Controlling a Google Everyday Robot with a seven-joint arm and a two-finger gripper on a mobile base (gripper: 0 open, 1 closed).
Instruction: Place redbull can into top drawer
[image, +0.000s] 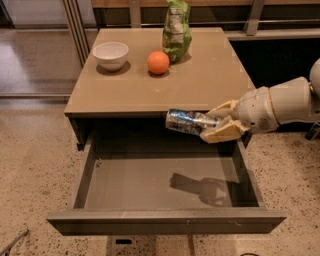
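The redbull can (187, 121), slim, silver and blue, lies on its side in the air, held at its right end by my gripper (218, 121). The gripper reaches in from the right on a white arm and is shut on the can. The can hangs just in front of the table's front edge, above the back of the open top drawer (165, 220). The drawer is pulled out wide, its smooth grey inside bare except for the shadow of the can and gripper.
On the tan table top (125, 92) stand a white bowl (110, 54) at the back left, an orange (158, 62) in the middle and a green snack bag (176, 30) behind it. The floor around is speckled.
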